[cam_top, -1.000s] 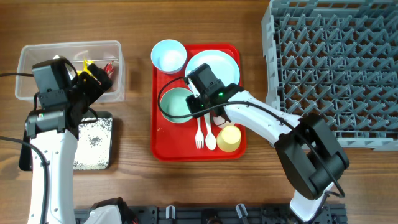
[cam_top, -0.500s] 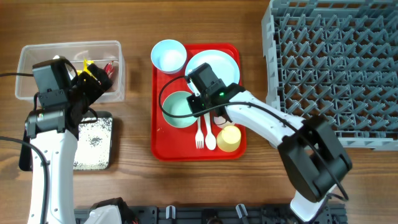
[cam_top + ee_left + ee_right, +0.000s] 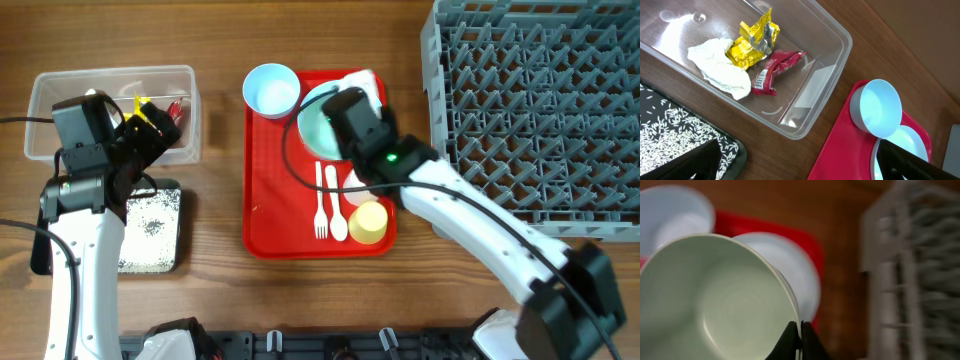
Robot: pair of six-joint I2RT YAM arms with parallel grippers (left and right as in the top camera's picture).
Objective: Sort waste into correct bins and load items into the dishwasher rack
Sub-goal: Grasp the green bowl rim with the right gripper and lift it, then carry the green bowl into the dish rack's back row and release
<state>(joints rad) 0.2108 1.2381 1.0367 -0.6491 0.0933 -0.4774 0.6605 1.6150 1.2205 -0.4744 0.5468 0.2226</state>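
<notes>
My right gripper (image 3: 336,128) (image 3: 800,330) is shut on the rim of the pale green bowl (image 3: 315,125) (image 3: 715,295) and holds it tilted above the pale blue plate (image 3: 790,265) on the red tray. The pale blue bowl (image 3: 271,90) (image 3: 880,107) sits at the tray's far left corner. The white fork (image 3: 321,200), spoon (image 3: 337,205) and yellow cup (image 3: 368,222) lie on the tray's near part. My left gripper (image 3: 148,140) (image 3: 800,170) is open and empty by the clear tub (image 3: 110,75), which holds the yellow wrapper (image 3: 752,42), red-and-clear wrapper (image 3: 777,67) and tissue (image 3: 722,72).
The grey dishwasher rack (image 3: 540,110) fills the right side, blurred in the right wrist view (image 3: 910,270). The black tray (image 3: 150,230) (image 3: 670,125) with white crumbs lies in front of the tub. The red serving tray (image 3: 270,220) sits mid-table.
My right gripper has lifted the green bowl off the tray's left middle and carried it back and right over the plate. The left arm has not moved.
</notes>
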